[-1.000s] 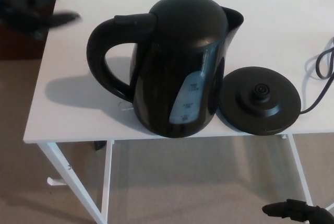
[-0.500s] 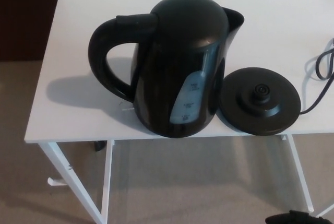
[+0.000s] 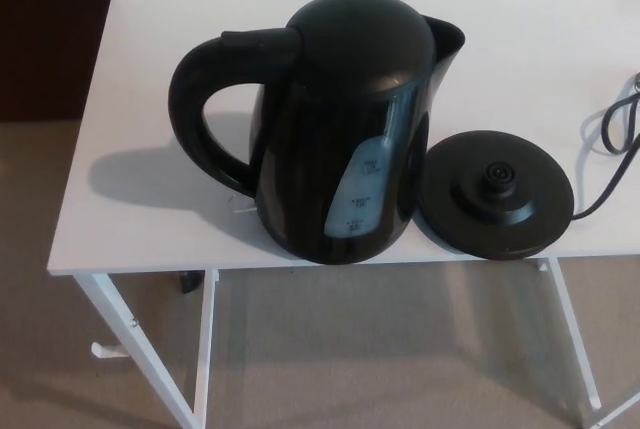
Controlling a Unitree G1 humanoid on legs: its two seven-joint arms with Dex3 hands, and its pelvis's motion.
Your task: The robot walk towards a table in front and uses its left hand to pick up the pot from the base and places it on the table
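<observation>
Pot (image 3: 340,139) stands upright on the counter (image 3: 520,59), off its base (image 3: 497,194), which lies just beside it toward the robot's right; handle (image 3: 190,119) juts toward the robot's left, so we judge the left arm nearer; neither the left hand nor the right hand shows, so we cannot tell their state.

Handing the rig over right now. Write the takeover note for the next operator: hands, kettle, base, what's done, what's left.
Left hand and right hand: neither is in view, so their state is unknown.
Kettle: upright on the table, handle toward the robot's left, near the front edge.
Base: empty, flat on the table close by the kettle on its right, with the cord running off to the right.
Done: kettle is off the base and set on the table.
Left: nothing visible, just confirm where the hands are.
</observation>
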